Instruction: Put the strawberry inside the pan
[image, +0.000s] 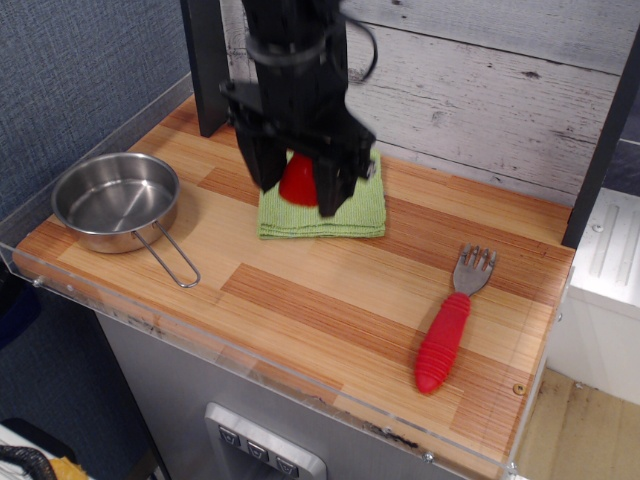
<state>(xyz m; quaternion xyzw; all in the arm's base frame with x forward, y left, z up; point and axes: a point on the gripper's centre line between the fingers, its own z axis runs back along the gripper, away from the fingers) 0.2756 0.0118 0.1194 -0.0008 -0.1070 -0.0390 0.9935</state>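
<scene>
The red strawberry (298, 181) hangs in the air between the black fingers of my gripper (299, 192), which is shut on it well above the table. Only its red lower part shows; the green top is hidden by the gripper. The shiny steel pan (115, 201) sits at the table's left end, its wire loop handle (172, 257) pointing toward the front edge. Nothing lies in the pan. The gripper is to the right of the pan and higher.
A folded green cloth (325, 206) lies on the wooden table (330, 300) under the gripper. A fork with a red handle (446, 340) lies at the front right. A dark post (203, 70) stands at the back left, and a clear plastic rim (250, 365) edges the table.
</scene>
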